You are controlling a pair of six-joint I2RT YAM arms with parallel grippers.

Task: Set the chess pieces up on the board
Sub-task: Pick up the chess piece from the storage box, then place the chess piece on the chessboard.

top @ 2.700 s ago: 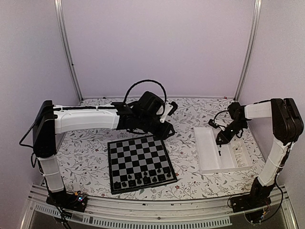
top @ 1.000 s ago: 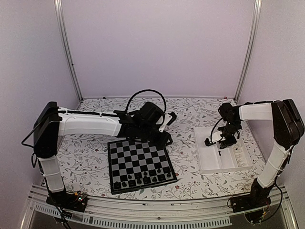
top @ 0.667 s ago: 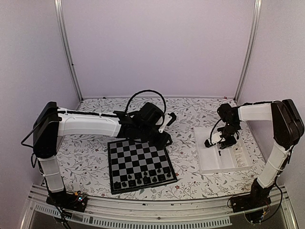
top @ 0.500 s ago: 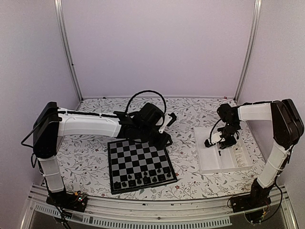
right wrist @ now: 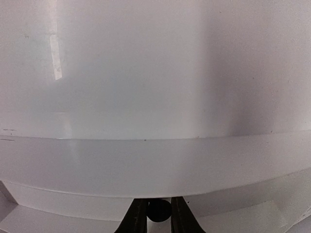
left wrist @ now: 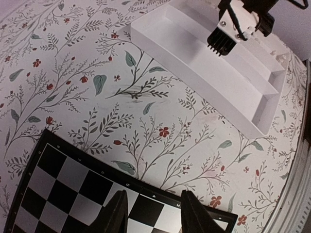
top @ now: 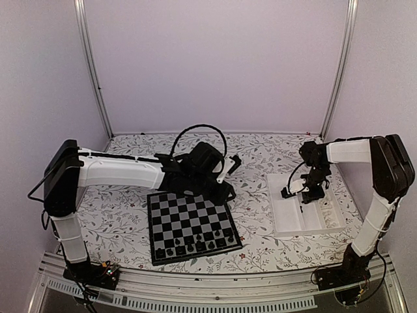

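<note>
The right end effector (right wrist: 156,206) had its two fingers drawn in narrow on a small black chess piece (right wrist: 156,212). The piece sat pinched between the tips, and only its rounded top showed at the bottom edge of the wrist view, so its kind could not be made out. The end effector pointed down into the white tray (top: 287,225), toward the tray's far end; which compartment could not be told. Its forearm ran back to the right to an elbow folded high above the base at the near right corner of the table (top: 124,208).

The left end effector (left wrist: 153,209) stood partly open with nothing between its fingers (left wrist: 116,216), over the far right edge of the board (top: 186,215). Its forearm stretched nearly level across the table from the left, and the upper arm rose upright from the near left base. In the top view the bulk of the wrist hid those fingers and the board's far corner.

More chess pieces (top: 189,248) stood on the board's two nearest rows, too small to tell apart. The board lay flat on the table, well apart from the tray.
</note>
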